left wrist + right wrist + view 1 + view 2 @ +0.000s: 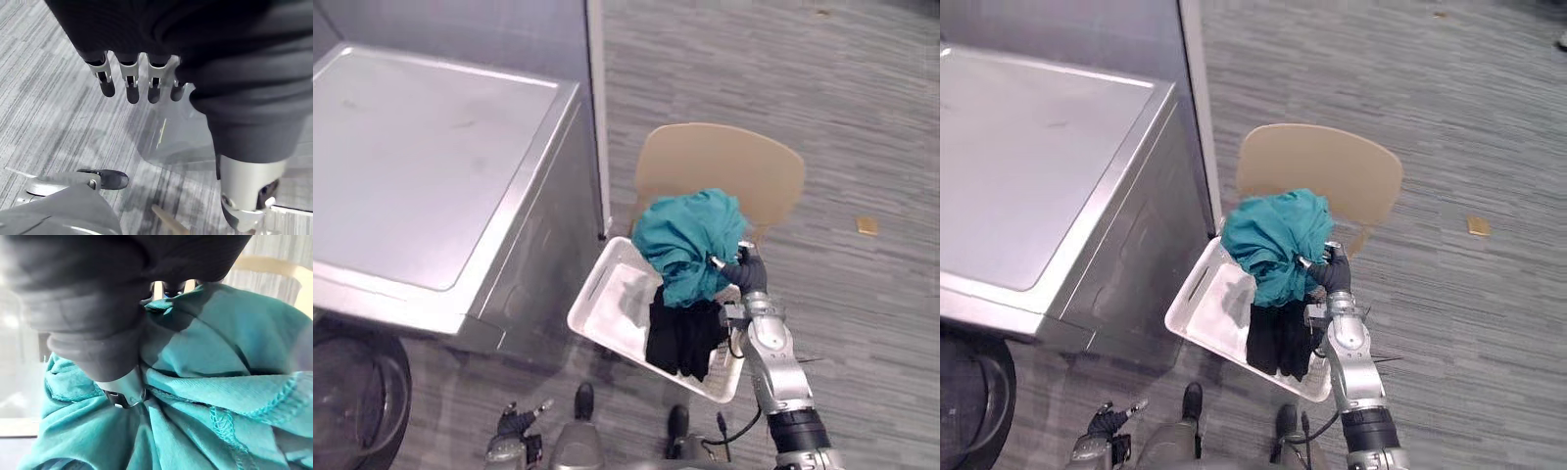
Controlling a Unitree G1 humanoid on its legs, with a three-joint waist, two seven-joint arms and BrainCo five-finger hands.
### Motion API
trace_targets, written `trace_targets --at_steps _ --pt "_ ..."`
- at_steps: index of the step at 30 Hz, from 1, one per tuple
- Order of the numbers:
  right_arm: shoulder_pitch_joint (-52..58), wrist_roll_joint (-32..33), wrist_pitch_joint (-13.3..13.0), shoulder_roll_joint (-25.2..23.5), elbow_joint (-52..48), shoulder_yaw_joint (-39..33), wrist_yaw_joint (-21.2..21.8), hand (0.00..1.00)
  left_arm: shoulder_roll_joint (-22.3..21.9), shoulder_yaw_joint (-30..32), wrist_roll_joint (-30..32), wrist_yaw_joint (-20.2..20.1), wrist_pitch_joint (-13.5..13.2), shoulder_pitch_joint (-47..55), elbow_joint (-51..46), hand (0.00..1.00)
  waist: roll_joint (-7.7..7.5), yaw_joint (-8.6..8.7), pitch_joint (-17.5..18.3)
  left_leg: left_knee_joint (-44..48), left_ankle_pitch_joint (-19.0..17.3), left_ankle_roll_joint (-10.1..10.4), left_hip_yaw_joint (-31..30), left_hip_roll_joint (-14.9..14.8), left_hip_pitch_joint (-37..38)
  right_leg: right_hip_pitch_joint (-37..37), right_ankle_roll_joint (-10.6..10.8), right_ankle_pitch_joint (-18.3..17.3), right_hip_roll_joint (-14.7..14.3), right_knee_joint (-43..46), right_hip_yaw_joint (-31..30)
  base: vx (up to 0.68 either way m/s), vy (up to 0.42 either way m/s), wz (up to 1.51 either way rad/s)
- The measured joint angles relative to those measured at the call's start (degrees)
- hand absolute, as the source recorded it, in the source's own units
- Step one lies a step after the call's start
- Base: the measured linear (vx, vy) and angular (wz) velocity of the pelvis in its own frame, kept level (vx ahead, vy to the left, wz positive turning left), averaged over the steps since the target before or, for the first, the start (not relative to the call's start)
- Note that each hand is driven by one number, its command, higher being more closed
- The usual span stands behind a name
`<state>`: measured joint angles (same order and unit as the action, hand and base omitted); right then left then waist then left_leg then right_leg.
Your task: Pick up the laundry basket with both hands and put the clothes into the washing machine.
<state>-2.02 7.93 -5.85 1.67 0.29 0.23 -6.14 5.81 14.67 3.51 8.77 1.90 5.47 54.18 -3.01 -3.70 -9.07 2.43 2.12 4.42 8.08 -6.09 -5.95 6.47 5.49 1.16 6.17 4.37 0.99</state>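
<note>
A white laundry basket (pixel 599 292) rests tilted on the seat of a beige chair (pixel 724 166). A teal garment (pixel 690 240) is bunched up high over the basket, and a black garment (pixel 683 338) lies inside its near rim. My right hand (pixel 745 270) is at the teal garment's right side, thumb (pixel 122 390) and fingers pinching the cloth (pixel 205 362). My left hand (pixel 515 423) hangs low by my side, away from the basket, fingers (pixel 128 84) straight and holding nothing. The silver washing machine (pixel 411 166) stands left of the basket.
A dark round door (pixel 352 401) shows at the washer's lower left front. A grey partition (pixel 509 39) with a white post stands behind the machine. A small tan scrap (pixel 867 226) lies on the grey carpet to the right.
</note>
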Motion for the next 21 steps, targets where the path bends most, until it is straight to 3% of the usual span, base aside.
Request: trace_targets --at_steps 1,2,3,4,5,6,7,9,10,12,13,14,15,16,19,21 --pt "0.43 0.19 -0.08 -0.14 -0.1 -0.22 -0.03 1.0 -0.15 0.0 -0.07 0.01 -0.02 -0.08 -0.41 0.0 0.05 0.12 -0.03 2.07 -0.81 -0.27 -0.17 -0.11 -1.23 0.48 0.04 0.14 0.05 0.58 0.0 -0.11 0.04 0.04" --pt "1.74 0.53 -0.08 -0.09 -1.04 -0.22 -0.13 1.0 -0.5 0.01 -0.17 0.05 -0.03 -0.46 -1.41 0.0 0.59 -0.01 0.1 5.05 -1.81 -1.28 -0.23 -0.8 -3.44 0.83 2.16 2.04 -0.1 -0.12 -0.51 -0.14 0.044 0.15" --pt "3.12 0.52 -0.18 -0.15 -3.16 -0.23 -0.16 1.0 -1.22 0.42 -0.32 0.12 -0.25 -1.3 -2.16 0.0 1.99 -0.11 -0.25 5.95 -2.39 -2.25 -0.88 -2.56 -5.52 2.2 2.86 -0.92 -0.74 5.29 -1.37 -0.13 0.04 0.29" --pt "4.02 0.5 -0.23 -0.53 -4.25 -0.13 -0.25 1.0 -1.32 0.44 -0.66 0.2 -0.49 -1.66 -2.83 0.0 2.12 -0.09 -0.34 6.37 -2.19 -2.22 -2.01 -2.54 -6.15 3.91 1.69 -5.1 -0.85 13.36 -1.34 -0.11 0.012 0.73" --pt "6.13 0.44 -0.34 -1.66 -6.37 0.3 -0.24 1.0 -1.28 0.28 -0.68 0.3 -0.81 -1.62 -5.31 0.0 2.17 -0.16 -0.42 7.44 -1.87 -2.25 -4.36 -1.77 -6.34 4.03 2.76 -11.21 -0.47 25.7 -1.98 -0.05 -0.067 0.95" --pt "7.02 0.36 -0.48 -1.95 -7.75 1.69 -0.15 1.0 -1.33 -0.15 -0.75 0.6 -0.99 -1.05 -8.05 0.0 1.36 -0.38 0.07 9.04 -1.4 -1.85 -6.13 -0.63 -7.36 2.3 4.17 -14.31 0.14 31.88 -3.44 -0.07 -0.17 0.95" --pt "6.74 0.22 -0.49 -1.92 -8.18 2.65 -0.15 1.0 -1.34 -0.54 -0.88 0.99 -1.07 -0.63 -9.66 0.0 1.03 -0.49 0.27 10.14 -1.2 -1.56 -6.79 -0.27 -8.21 1.31 4.02 -15.25 0.12 32.87 -4.29 -0.14 -0.264 0.64" --pt "4.43 -1.45 -1.17 -1.88 -9.05 5.12 -0.16 1.0 -2.11 -1.43 -1.85 1.75 -1.41 0.32 -14.87 0.0 0.02 -2.09 0.94 12.89 -0.81 -0.94 -7.6 -0.16 -11.72 -0.74 1.94 -19.42 -0.59 28.83 -5.34 -0.25 -0.267 0.26" --pt "2.86 -2.06 -1.58 -1.79 -9.74 5.41 -0.39 1.0 -4.04 -2.46 -3.39 2.12 -2.05 0.86 -19.19 0.0 1.76 -3.69 0.87 12.14 1.48 0.47 -8.74 -0.77 -14.53 -1.55 -0.71 -22.51 -1.98 22.98 -3.02 -0.32 -0.203 0.15" --pt "2.15 -2.06 -1.63 -1.43 -10.23 5.42 -0.45 1.0 -5.55 -4.34 -4.0 2.55 -2.47 2.02 -22.66 0.0 3.14 -4.09 0.53 10.87 3.29 0.6 -9.99 -1.15 -15.91 -1.5 -2.31 -24.56 -2.74 20.72 -1.23 -0.31 -0.178 0.44" --pt "2.1 -2.31 -1.62 0.41 -10.21 5.29 -1.25 1.0 -7.11 -7.63 -4.79 2.4 -2.48 3.64 -26.41 0.0 6.19 -3.08 0.1 7.24 5.39 0.0 -12.82 -2.15 -16.36 -0.59 -3.16 -24.36 -4.76 22.24 2.05 -0.35 -0.216 0.96" --pt "2.17 -2.64 -1.59 1.72 -10.1 5.06 -1.5 1.0 -7.37 -9.51 -5.25 2.36 -2.51 4.34 -29.15 0.0 7.02 -2.73 0.06 4.1 4.6 -0.07 -12.08 -3.1 -15.75 -0.13 -4.31 -23.94 -5.11 22.36 4.34 -0.35 -0.212 1.16" --pt "2.13 -2.99 -1.59 2.6 -10.09 4.69 -1.52 1.0 -7.29 -10.7 -5.27 2.3 -2.53 4.72 -30.7 0.0 7.21 -2.2 -0.09 2.18 2.47 -0.9 -11.5 -3.24 -15.38 -0.34 -5.04 -23.5 -4.93 21.78 6.11 -0.38 -0.164 1.27" --pt "1.15 -3.95 -1.58 4.04 -9.95 3.5 -1.42 1.0 -7.11 -12.14 -5.27 1.19 -2.71 4.88 -34.86 0.0 6.39 -1.56 -0.54 2.41 1.43 -2.44 -7.7 -2.92 -15.62 0.05 -7.13 -22.1 -3.0 20.64 9.47 -0.28 -0.118 1.09" --pt "-1.24 -4.06 -1.59 4.99 -9.86 3.18 -1.3 1.0 -5.42 -13.69 -5.12 -0.1 -4.29 5.91 -42.67 0.0 6.16 -1.6 -0.31 11.99 1.24 -2.46 -6.3 -1.61 -14.85 1.0 -8.79 -18.94 -1.77 18.53 11.74 -0.19 -0.1 0.65" --pt "-4.26 -4.05 -1.71 6.39 -7.12 4.71 -0.82 1.0 -2.85 -14.55 -5.13 -0.85 -6.56 4.75 -47.79 0.0 6.44 -1.4 -0.15 18.19 -3.24 -2.11 -6.29 -1.82 -11.3 0.95 -9.23 -16.12 -1.81 15.41 13.25 -0.15 -0.008 0.35"
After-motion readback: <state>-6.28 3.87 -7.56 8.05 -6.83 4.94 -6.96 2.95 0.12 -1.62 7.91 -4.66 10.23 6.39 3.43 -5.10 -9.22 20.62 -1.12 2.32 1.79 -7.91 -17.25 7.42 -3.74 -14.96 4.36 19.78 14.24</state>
